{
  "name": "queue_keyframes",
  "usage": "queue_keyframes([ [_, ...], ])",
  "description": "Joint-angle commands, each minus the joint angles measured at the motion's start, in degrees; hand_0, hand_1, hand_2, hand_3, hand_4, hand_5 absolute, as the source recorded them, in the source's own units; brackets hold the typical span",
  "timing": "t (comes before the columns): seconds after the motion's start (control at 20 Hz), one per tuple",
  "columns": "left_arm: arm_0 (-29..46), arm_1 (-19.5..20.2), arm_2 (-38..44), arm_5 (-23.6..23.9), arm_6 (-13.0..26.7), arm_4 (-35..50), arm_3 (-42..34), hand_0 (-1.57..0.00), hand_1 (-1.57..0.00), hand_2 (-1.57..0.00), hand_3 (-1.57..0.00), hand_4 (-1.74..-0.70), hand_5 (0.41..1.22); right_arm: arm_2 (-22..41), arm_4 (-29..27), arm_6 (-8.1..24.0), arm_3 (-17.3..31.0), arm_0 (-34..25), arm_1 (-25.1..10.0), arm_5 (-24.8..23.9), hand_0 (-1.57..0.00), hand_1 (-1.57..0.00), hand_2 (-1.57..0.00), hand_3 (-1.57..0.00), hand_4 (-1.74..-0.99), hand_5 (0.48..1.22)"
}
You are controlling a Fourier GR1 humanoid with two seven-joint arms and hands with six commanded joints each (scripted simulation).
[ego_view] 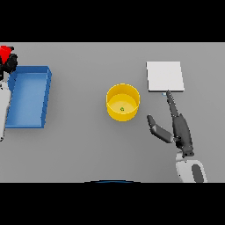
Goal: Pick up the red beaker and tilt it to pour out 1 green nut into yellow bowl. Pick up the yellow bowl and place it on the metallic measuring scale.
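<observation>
The yellow bowl [123,102] sat mid-table with a green nut [122,109] inside (pouring apparently done), left of the metallic scale [165,76], and the right hand [176,127], fingers straight and thumb spread wide, might knock it sideways if it closed off-centre.

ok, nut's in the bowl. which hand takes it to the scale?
Right. The right hand is open beside the bowl, just below the scale. The left hand is far off at the table's left edge, past the blue tray, holding the beaker.
</observation>
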Motion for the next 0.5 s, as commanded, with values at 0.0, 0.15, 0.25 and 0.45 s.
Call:
queue_keyframes([
  [0.0,1.6,-0.4,0.4,0.5,0.0,0.4,-1.5,-1.57,-1.57,-1.57,-1.48,-1.74,1.221,-0.1,-0.7,-1.3,0.5,0.0,0.1,0.3,0.00,0.00,0.00,0.00,-1.014,0.648],
  [0.15,5.8,-2.5,0.5,1.6,1.3,0.9,-6.0,-1.57,-1.57,-1.57,-1.52,-1.74,1.194,-0.4,-1.1,-1.6,0.4,0.0,0.2,0.4,0.00,0.00,0.00,0.00,-1.005,0.647],
  [0.25,7.6,-3.5,0.9,1.7,2.6,1.7,-7.9,-1.57,-1.57,-1.57,-1.54,-1.74,1.151,-0.7,-1.7,-2.3,-0.3,0.2,-0.3,0.8,0.00,0.00,0.00,0.00,-1.012,0.650],
  [0.45,10.9,-3.1,-0.3,1.7,3.4,0.2,-11.7,-1.57,-1.57,-1.57,-1.56,-1.71,0.991,-0.8,-1.3,-1.5,0.0,0.3,0.0,0.1,0.00,0.00,0.00,0.00,-1.017,0.638],
])
